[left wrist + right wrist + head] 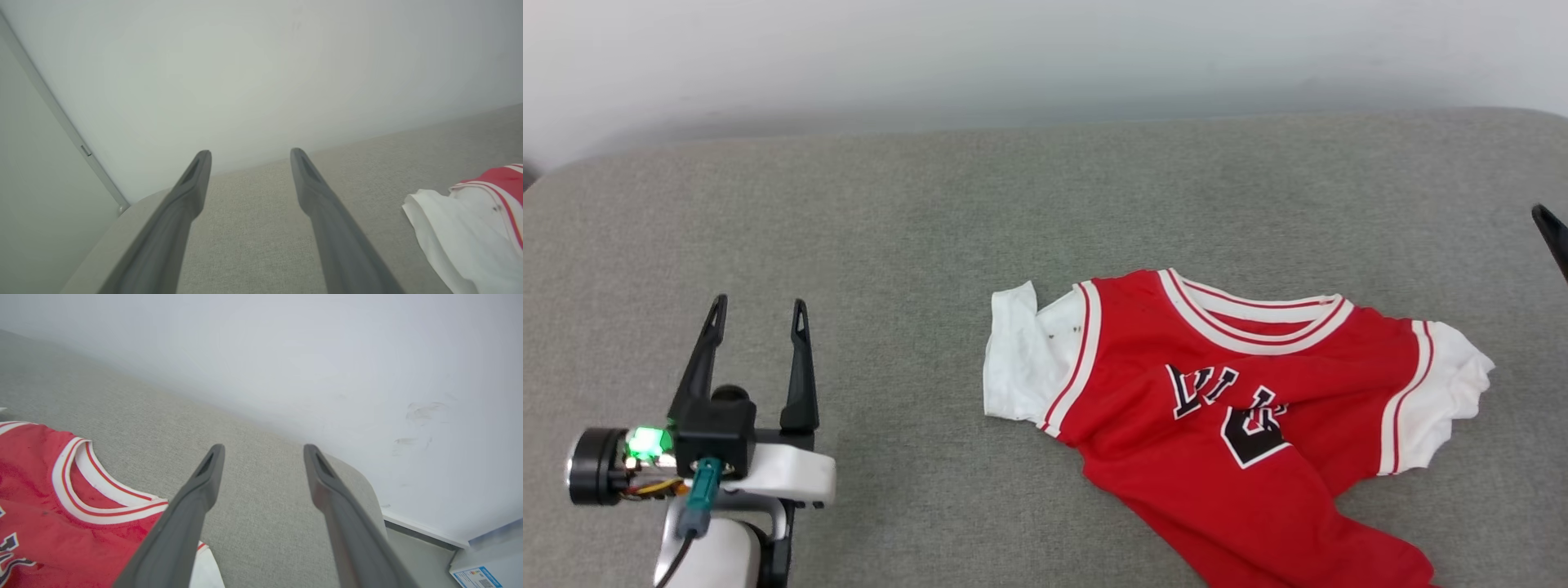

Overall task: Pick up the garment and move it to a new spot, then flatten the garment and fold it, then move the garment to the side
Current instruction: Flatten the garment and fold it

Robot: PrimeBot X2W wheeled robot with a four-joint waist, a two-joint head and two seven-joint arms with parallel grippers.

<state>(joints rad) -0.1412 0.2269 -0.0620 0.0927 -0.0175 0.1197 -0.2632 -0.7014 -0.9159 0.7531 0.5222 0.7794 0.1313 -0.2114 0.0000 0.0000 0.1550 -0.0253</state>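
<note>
grey upholstered surface (866, 212) runs back to a pale wall (1013, 49), and the garment (1241, 392) lies rumpled on its right half, collar toward the wall, lettering up, lower part twisted toward me, so i judge it needs flattening before any fold. my left gripper (759, 300) hovers well apart to the left, fingers spread, empty. my right gripper (263, 447) is also spread and empty by the garment's right shoulder; the dark tip at the head view's right edge is probably its finger.
</note>
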